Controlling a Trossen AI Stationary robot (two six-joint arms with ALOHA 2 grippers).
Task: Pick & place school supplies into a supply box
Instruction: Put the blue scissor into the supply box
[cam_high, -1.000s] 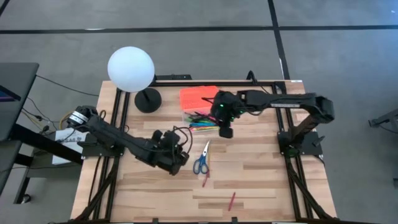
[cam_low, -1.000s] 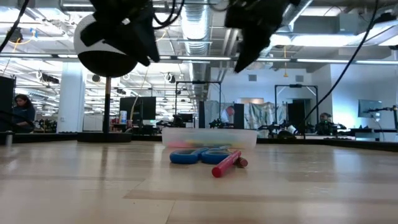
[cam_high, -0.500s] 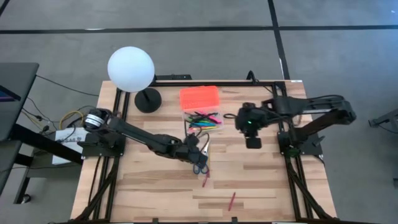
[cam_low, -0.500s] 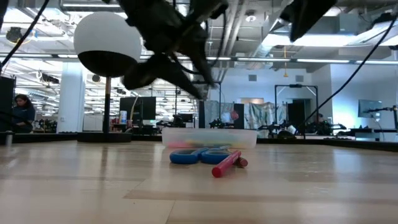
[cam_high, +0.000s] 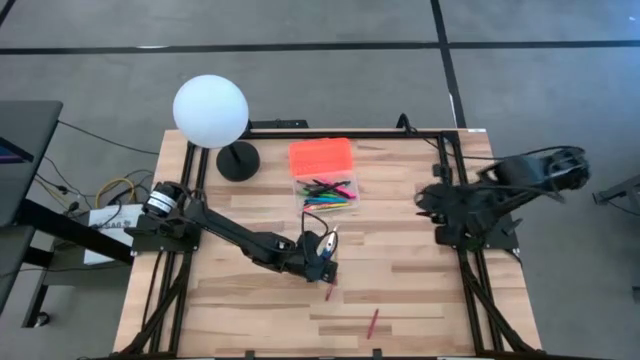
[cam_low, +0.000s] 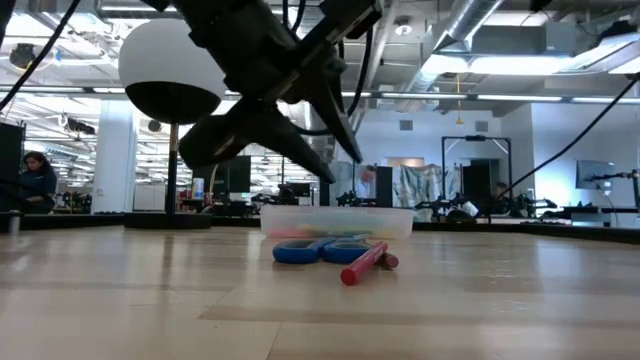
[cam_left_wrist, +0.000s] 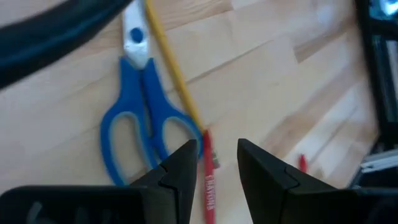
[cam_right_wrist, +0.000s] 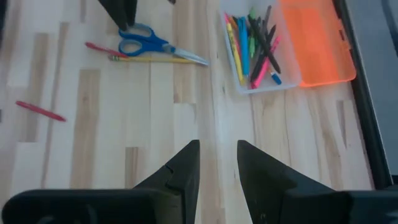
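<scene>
While the left arm stretches low and diagonally from the table's left edge toward its middle, the left gripper (cam_high: 322, 262) hangs over the blue-handled scissors (cam_left_wrist: 142, 118), fingers parted a little with nothing between them. A yellow pencil (cam_left_wrist: 173, 73) and a red pen (cam_left_wrist: 209, 176) lie just beside the scissors. Farther back stands the supply box (cam_high: 327, 193), holding coloured pens, its orange lid (cam_high: 321, 156) open behind it. At the table's right edge the right arm is folded back, the right gripper (cam_right_wrist: 217, 163) slightly parted and empty.
</scene>
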